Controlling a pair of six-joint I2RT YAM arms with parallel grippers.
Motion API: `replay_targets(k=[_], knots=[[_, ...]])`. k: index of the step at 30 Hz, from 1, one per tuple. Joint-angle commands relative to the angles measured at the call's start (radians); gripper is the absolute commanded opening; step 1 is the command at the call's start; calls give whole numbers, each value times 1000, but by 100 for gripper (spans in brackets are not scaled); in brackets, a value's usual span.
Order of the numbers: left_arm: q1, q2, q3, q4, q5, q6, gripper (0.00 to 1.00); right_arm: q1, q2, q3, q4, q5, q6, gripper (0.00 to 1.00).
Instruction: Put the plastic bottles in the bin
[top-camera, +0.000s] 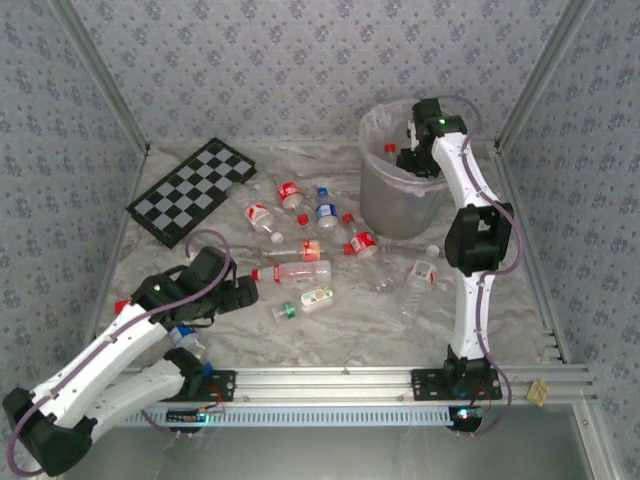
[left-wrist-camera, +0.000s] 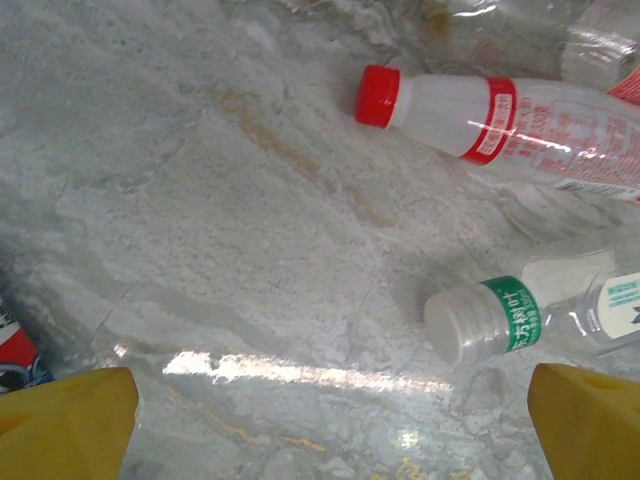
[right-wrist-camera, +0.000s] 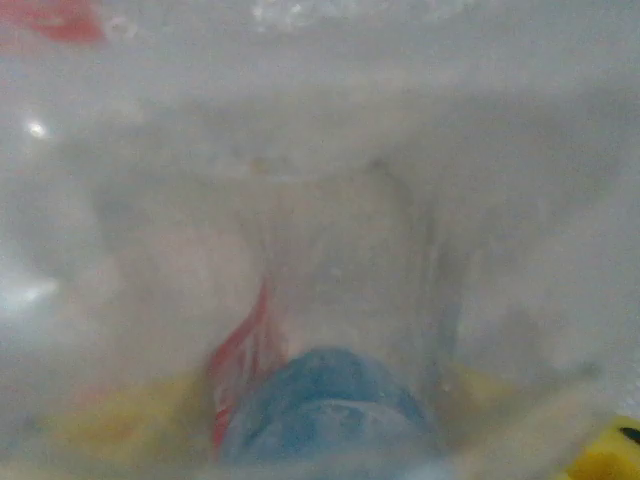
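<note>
Clear plastic bottles (top-camera: 300, 271) litter the table (top-camera: 350, 332) before the wide-open left jaws, while the right jaws hang over the bin (top-camera: 385, 208), their hold on a blurred blue-capped bottle (right-wrist-camera: 330, 405) impossible to tell.

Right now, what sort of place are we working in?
Probably a staged robot test cell, not a real room: patterned backdrop walls, an aluminium frame, and a chequered board lying beside the scattered plastic bottles.
</note>
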Motion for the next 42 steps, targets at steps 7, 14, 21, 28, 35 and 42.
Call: replay_targets(k=[7,14,21,28,35,42], knots=[[5,6,39,-213,-73,-121,100,11,-145,119,-118,3,-19,89],[5,121,69,-401,-154,-249,100,9,-279,143,-133,-57,-19,94],[9,121,9,-427,-171,-351,100,7,-522,-112,-13,-205,35,100],[178,-2,-165,-248,-19,-295,100,-20,-659,-215,57,-327,57,99],[203,46,-216,-169,3,-262,100,-38,-720,-268,119,-374,77,98],[206,155,-243,-88,12,-244,100,-52,-745,-301,155,-370,80,97]])
